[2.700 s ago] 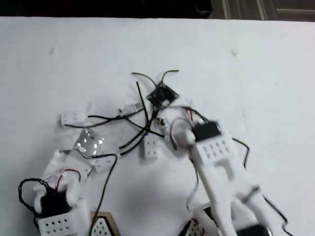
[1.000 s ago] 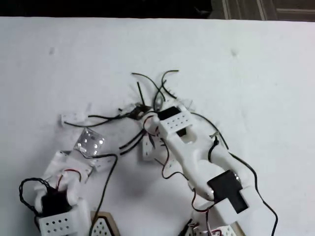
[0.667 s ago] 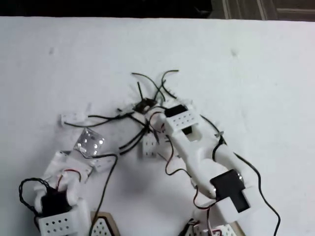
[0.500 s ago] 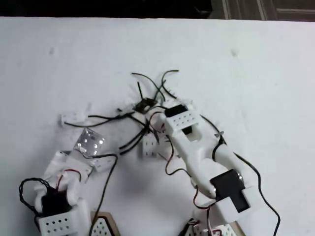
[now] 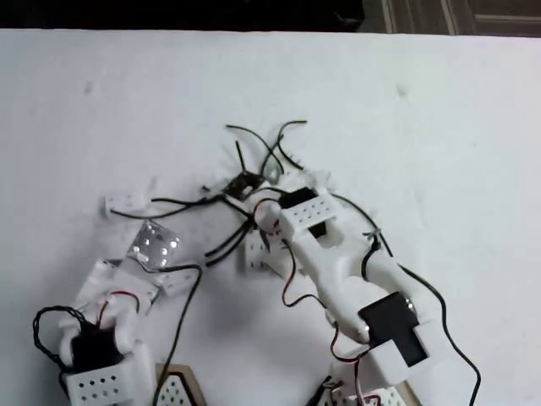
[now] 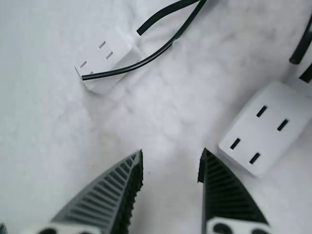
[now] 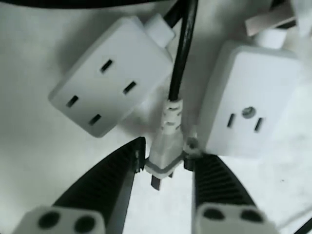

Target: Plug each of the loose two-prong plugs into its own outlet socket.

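My right gripper [image 7: 165, 152] is shut on a white two-prong plug [image 7: 163, 161] with a black cord, its prongs pointing back toward the wrist. Just beyond the plug lie a white double two-slot socket [image 7: 109, 83] and a white grounded outlet [image 7: 248, 105]. In the high view the right arm [image 5: 308, 216] hangs over a white socket [image 5: 256, 251] in the cord tangle. My left gripper [image 6: 170, 163] stands open above bare table, between a small white socket [image 6: 105, 56] with a black cord across it and a larger white socket [image 6: 265, 129]. The left arm [image 5: 101, 338] sits at the near left.
Black cords [image 5: 254, 139] spread across the table's middle, with a small black piece [image 5: 245, 182] among them. Another white socket [image 5: 125, 203] lies at the left and one [image 5: 173, 281] beside the left arm. The white table [image 5: 439, 110] stretches far and right.
The right arm swung in from the right and lowered over the sockets, then edged slightly left. The small black piece slid left among the cords. The left arm stayed still.
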You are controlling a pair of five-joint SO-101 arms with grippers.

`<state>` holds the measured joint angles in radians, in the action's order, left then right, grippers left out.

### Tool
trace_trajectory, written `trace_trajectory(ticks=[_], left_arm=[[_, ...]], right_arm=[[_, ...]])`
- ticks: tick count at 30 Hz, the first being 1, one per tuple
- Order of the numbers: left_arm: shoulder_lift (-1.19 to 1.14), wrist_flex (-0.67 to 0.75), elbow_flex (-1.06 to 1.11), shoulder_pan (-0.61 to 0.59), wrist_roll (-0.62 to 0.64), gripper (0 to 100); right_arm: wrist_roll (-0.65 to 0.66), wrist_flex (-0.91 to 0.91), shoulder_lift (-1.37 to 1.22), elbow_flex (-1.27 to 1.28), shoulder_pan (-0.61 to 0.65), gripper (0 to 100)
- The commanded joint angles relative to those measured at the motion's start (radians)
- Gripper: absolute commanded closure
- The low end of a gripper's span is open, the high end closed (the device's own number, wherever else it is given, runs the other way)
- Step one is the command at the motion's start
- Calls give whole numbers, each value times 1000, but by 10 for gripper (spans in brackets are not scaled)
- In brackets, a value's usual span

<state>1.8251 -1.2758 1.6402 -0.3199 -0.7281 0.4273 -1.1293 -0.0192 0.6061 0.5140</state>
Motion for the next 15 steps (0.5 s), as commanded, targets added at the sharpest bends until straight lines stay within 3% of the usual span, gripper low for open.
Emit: trace_trajectory(ticks=[1, 9, 15], left_arm=[[-1, 11, -3, -7, 5, 808], [-1, 9, -2, -7, 5, 809], [-1, 17, -14, -2, 8, 810]], right_arm=[[5, 5, 16, -3, 4, 959], [3, -73, 42, -6, 4, 981], [2, -220, 280, -5, 2, 981]])
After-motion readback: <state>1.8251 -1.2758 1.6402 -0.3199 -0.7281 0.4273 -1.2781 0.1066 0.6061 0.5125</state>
